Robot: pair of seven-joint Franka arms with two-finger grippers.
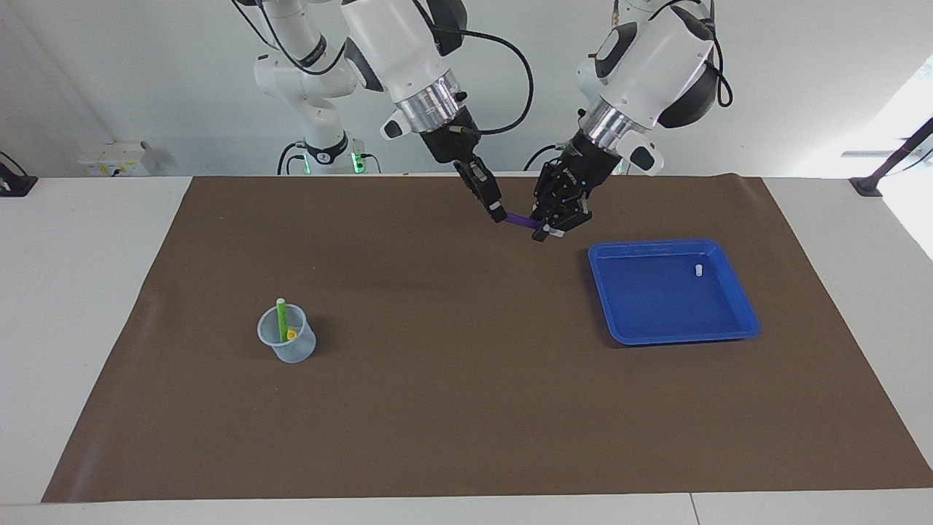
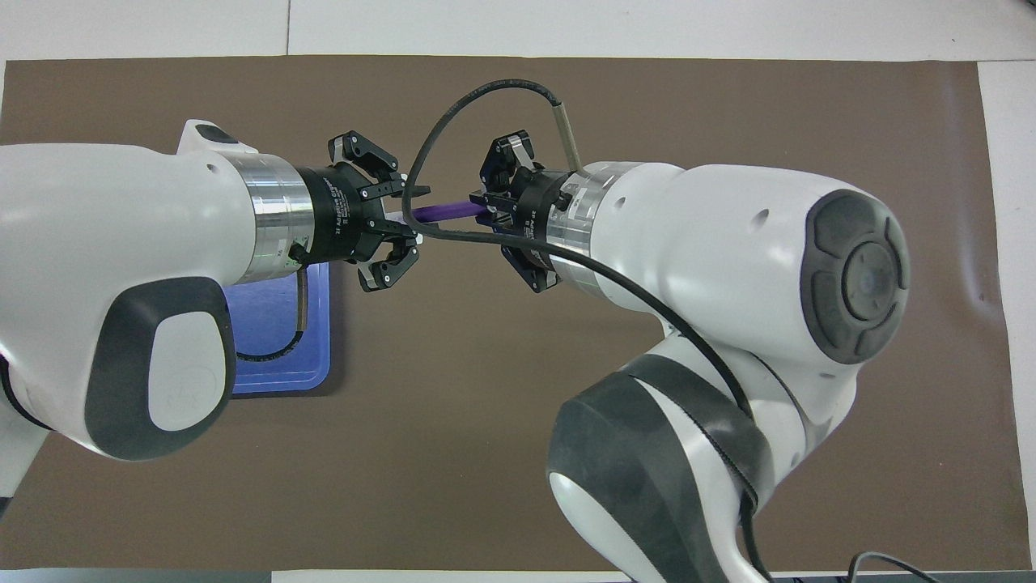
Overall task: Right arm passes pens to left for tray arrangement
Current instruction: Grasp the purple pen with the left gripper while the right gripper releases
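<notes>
My right gripper is clenched on one end of the purple pen, held in the air over the brown mat just beside the tray. My left gripper is closing on the pen's other end, so the pen spans between my two grippers. The blue tray lies toward my left arm's end of the table, with a small white piece in it. The green pen and yellow pen stand in the translucent cup toward my right arm's end.
</notes>
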